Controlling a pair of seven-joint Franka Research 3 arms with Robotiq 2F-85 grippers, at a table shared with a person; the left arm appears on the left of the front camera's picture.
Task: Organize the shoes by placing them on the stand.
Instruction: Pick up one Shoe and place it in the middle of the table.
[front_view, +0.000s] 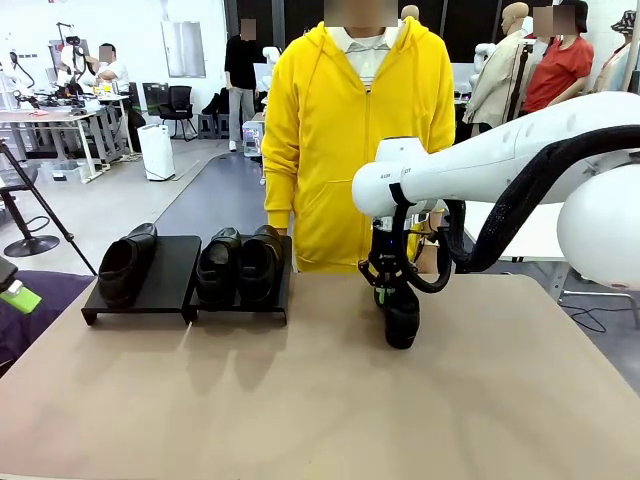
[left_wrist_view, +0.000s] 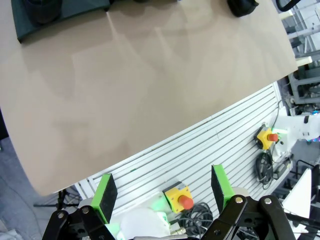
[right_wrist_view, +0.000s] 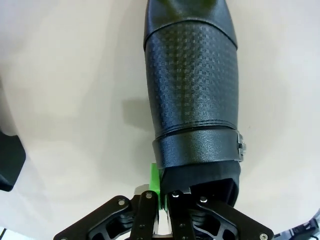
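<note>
Three black shoes rest on the stand (front_view: 160, 290) at the table's far left: one (front_view: 125, 265) on the left section, two (front_view: 218, 263) (front_view: 260, 258) on the right section. The other shoe (front_view: 402, 318) (right_wrist_view: 192, 85) stands on the table right of the middle, in front of the person. My right gripper (front_view: 386, 290) (right_wrist_view: 161, 187) comes down on it from above, shut on the rim of its opening, one green pad (right_wrist_view: 154, 181) against the shoe's wall. My left gripper (left_wrist_view: 163, 192) hangs open and holds nothing, off the table's near left edge. The stand's corner (left_wrist_view: 60, 17) shows in the left wrist view.
A person in a yellow hoodie (front_view: 355, 120) stands at the far edge, just behind the held shoe. The tan table (front_view: 300, 400) is bare between the stand and the near edge. Below my left gripper lie a slatted panel and emergency-stop buttons (left_wrist_view: 180, 199).
</note>
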